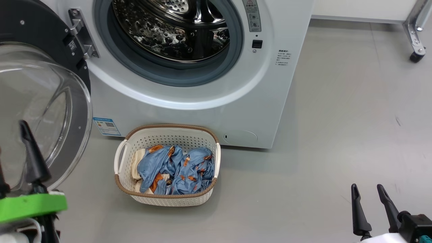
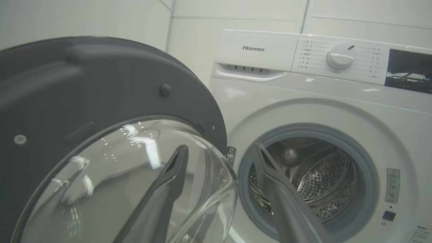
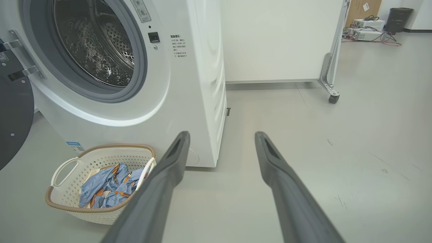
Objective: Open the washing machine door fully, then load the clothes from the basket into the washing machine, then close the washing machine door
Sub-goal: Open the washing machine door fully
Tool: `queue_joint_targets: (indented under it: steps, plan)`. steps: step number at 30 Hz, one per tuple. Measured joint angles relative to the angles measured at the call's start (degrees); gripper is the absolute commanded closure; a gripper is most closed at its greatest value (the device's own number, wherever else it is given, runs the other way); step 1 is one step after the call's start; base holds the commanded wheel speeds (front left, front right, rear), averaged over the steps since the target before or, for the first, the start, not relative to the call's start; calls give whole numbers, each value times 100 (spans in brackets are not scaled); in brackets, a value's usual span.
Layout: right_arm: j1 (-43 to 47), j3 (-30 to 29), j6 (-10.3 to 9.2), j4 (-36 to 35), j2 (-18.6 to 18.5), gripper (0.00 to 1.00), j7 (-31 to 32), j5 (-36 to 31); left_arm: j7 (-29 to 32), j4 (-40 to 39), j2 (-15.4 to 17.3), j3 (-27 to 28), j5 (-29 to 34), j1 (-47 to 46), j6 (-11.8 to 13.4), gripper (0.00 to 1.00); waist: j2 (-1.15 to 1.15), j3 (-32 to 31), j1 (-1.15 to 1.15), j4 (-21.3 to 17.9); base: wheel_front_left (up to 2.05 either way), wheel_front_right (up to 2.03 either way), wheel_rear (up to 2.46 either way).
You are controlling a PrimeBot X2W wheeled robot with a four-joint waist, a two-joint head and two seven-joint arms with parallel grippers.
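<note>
The washing machine (image 1: 219, 101) stands with its steel drum (image 1: 175, 30) exposed. Its door (image 1: 40, 30) is swung out to the left, the glass bowl (image 1: 33, 101) bulging toward me. On the floor against the machine's front is the basket (image 1: 168, 127), with the blue printed clothes (image 1: 179, 168) and some cream cloth inside. My left gripper (image 1: 11, 141) is open at the lower left, close in front of the bowl. In the left wrist view the left gripper (image 2: 221, 147) has nothing between its fingers. My right gripper (image 1: 367, 186) is open and empty, low right of the basket (image 3: 67, 192).
A white panel on a metal frame with a caster (image 1: 416, 40) stands at the back right. Bare grey floor (image 1: 337, 135) stretches right of the machine. Far off in the right wrist view are cabled equipment (image 3: 368, 25) and a black bin (image 3: 398, 17).
</note>
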Motion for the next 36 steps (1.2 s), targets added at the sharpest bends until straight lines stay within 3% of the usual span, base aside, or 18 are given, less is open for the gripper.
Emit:
queue_joint_targets:
  steps: [11, 20, 36]
  plan:
    - [-180, 83, 0, -60, -20, 0, 0, -54, 33, 504, -3, -454, 600, 1369, -84, 0, 0, 119, 0, -600, 0, 0, 0]
    - [-159, -62, 0, -62, -30, 0, 0, -77, -69, 700, -62, -667, 657, 1788, -158, 0, 0, 120, 0, -1047, 0, 0, 0]
    - [77, -134, 1, -127, -73, 0, 0, -77, -118, 769, -129, -497, 855, 2100, -122, 0, 0, -176, 0, -1118, 0, 0, 0]
